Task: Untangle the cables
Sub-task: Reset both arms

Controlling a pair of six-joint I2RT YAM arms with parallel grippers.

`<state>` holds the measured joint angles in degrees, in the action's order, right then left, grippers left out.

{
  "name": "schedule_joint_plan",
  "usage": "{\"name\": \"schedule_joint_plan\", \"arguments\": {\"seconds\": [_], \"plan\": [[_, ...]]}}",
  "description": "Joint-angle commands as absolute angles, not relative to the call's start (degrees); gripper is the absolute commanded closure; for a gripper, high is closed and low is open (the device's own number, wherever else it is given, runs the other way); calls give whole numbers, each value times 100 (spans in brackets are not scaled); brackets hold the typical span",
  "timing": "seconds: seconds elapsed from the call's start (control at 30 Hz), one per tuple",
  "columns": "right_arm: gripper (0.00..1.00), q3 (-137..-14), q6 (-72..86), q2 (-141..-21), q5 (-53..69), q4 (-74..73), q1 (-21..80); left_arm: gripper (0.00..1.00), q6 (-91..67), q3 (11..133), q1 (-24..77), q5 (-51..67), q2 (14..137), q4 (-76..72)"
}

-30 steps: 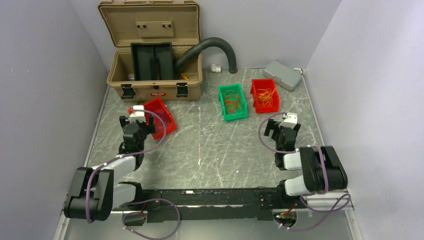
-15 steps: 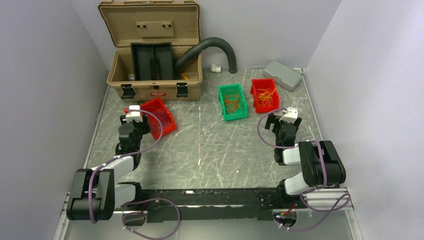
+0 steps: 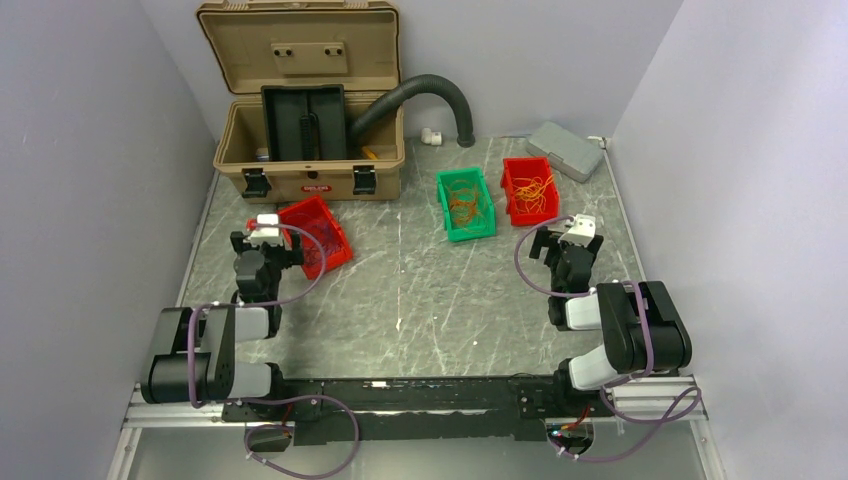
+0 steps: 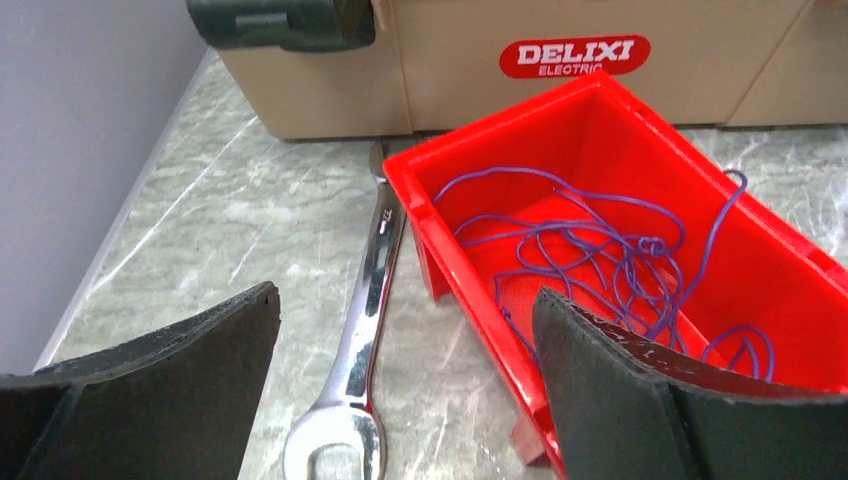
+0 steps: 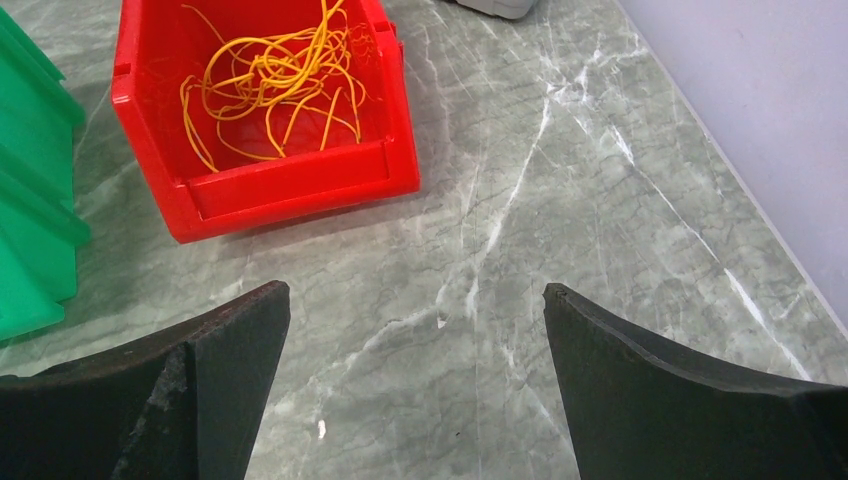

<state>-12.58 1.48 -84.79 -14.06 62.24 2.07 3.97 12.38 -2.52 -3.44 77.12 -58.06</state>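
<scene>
Two grippers hang low over the marble table point(image 3: 420, 300), each with its fingers spread wide and nothing between them. The left gripper point(image 4: 405, 395) faces a near red bin point(image 4: 640, 180) where thin purple cables point(image 4: 610, 250) lie looped over one another in a loose snarl; a steel wrench point(image 4: 365, 320) rests just beside that bin. The right gripper point(image 5: 415, 385) faces a farther red bin point(image 5: 260, 130) holding yellow cables point(image 5: 270, 85), likewise knotted together. A green bin point(image 3: 466, 203) beside it holds more strands. Judging by these heaps, the untangling remains to be done. Behind stands an open tan toolbox point(image 3: 310, 130).
</scene>
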Motion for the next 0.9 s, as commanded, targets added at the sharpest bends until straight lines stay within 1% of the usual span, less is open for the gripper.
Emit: {"name": "schedule_joint_plan", "arguments": {"seconds": [0.0, 0.07, 0.17, 0.23, 0.33, 0.87], "plan": [[0, -1363, 160, -8498, -1388, 6532, 202, 1, 305, 943, -272, -409, 7657, -6661], [0, -1362, 153, -8498, -1389, 6538, 204, 1, 380, 1006, -271, -300, 7675, -6553], [0, -1363, 151, -8487, -1393, 6548, 203, 1, 594, 1324, -277, 281, 7708, -5983], [0, -1361, 154, -8492, -1399, 6553, 207, 1, 572, 1250, -276, 191, 7703, -6147], [0, -1354, 149, -8492, -1397, 6552, 206, 1, 551, 1324, -284, 206, 7692, -5954], [0, -1362, 154, -8499, -1393, 6539, 210, 1, 545, 1358, -289, 194, 7743, -5972]]}}
